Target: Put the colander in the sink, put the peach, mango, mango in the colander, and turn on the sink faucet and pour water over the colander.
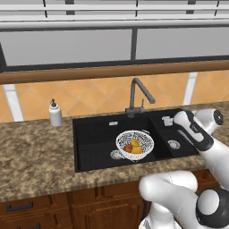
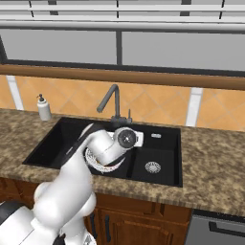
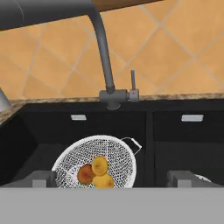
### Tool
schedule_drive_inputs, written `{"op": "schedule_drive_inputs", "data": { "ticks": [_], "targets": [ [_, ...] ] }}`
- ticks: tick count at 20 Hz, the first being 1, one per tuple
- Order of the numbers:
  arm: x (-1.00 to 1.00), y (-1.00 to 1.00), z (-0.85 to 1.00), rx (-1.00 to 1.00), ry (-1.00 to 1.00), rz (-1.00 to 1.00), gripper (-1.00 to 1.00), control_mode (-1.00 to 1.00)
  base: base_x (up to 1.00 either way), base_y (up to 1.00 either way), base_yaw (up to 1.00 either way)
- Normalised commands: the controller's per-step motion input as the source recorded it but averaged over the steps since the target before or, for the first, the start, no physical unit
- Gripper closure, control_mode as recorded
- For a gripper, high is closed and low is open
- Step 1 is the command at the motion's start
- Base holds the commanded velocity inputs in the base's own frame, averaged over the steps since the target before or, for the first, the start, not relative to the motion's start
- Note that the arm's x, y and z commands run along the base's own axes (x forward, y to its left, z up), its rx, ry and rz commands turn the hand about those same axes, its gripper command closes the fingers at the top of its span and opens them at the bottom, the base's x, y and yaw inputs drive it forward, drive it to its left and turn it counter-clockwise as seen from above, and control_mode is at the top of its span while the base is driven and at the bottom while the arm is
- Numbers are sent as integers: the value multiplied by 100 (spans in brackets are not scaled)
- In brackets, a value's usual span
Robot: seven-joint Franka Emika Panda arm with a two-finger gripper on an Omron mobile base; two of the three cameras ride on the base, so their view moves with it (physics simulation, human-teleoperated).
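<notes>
Soap bottle (image 1: 55, 113), white, stands upright on the speckled stone counter (image 1: 36, 152) well left of the sink, against the orange tiled wall (image 1: 98, 91). Next along, the black double-basin sink (image 1: 91, 134) is set into that counter; its larger left basin holds the white mesh colander (image 1: 134, 144), resting upright on the basin floor near the divider and partly over the left drain (image 1: 116, 154). Inside the colander lie three fruits bunched together: the reddish peach (image 3: 85, 174) to the left in the hand view, one yellow mango (image 3: 100, 166) touching it above, and a second mango (image 3: 104, 181) just below and to the right. A small wire handle (image 3: 132, 143) juts from the colander rim toward the divider. Faucet (image 1: 137, 95), dark grey, rises from the back edge of the sink behind the colander, its bent spout angled out to the right in the left base view; its side lever (image 3: 133, 83) stands upright beside the base. No stream is visible from the spout. Further right, the gripper (image 3: 112, 178) hovers above the smaller right basin, near the divider, with its fingers (image 3: 40, 178) spread wide apart and nothing between them. Below it, the right drain (image 1: 174, 144) shows silver on the basin floor. Arm (image 1: 210, 143) reaches in from the lower right of the left base view.
</notes>
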Motion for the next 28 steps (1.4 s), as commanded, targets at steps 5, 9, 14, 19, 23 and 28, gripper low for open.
{"op": "schedule_drive_inputs", "data": {
  "ticks": [5,9,14,19,23,28],
  "targets": [
    [46,-1,0,7,-18,3,-100,-100,0,0,0],
    [37,0,0,0,-2,0,-100,-100,0,0,0],
    [35,0,0,1,-10,0,-100,-100,0,0,0],
    [17,0,2,2,-14,1,-100,-100,0,0,0],
    [15,0,0,4,-14,4,-100,-100,0,0,0],
    [40,0,0,4,-13,0,-100,-100,0,0,0]
  ]
}}
